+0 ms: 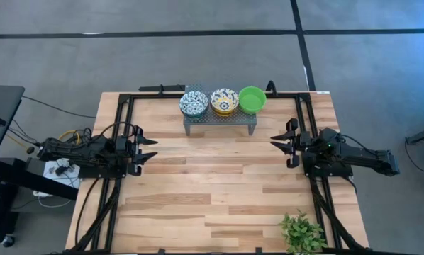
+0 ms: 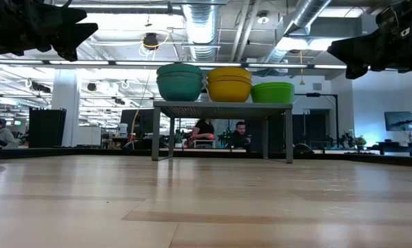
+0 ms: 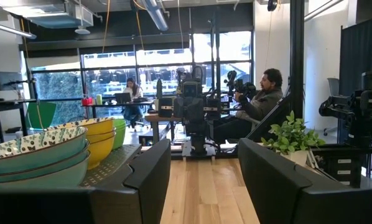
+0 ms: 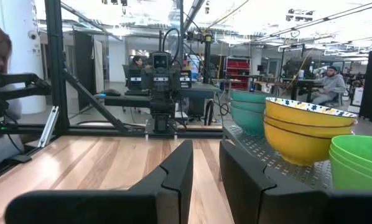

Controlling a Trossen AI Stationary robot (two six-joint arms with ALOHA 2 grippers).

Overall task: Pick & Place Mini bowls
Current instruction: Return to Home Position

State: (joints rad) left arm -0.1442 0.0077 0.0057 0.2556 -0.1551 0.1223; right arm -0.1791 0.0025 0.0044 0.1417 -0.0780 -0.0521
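- Step in hand: judged to be the return to the rest pose. No bowl lies on the bare table (image 1: 212, 191); all visible bowls are on the shelf (image 1: 219, 122), upper centre of the high view.
- Bowl positions, left to right in the high view: blue-and-white bowls (image 1: 193, 104), yellow bowls (image 1: 224, 101), green bowls (image 1: 252, 99). Each group is nested into one stack, and neighbouring stacks stand close together, touching or nearly so.
- Left gripper (image 1: 149, 149): at the table's left edge, middle of the frame, well apart from the shelf. Fingers partly open, holding nothing.
- Right gripper (image 1: 276, 142): at the right edge, facing the left one. Fingers parted by a narrower gap, holding nothing.
- Next move: probably only folding both arms to rest. Requirement: stay clear of the shelf and of the plant (image 1: 302, 234), lower right.
- Materials: the bowls are round and glossy. The patterned ones look like glazed ceramic, with plain teal or yellow outsides. The green ones are plain.
- Shelf: perforated grey metal top on thin legs.
- Table: pale wood planks.
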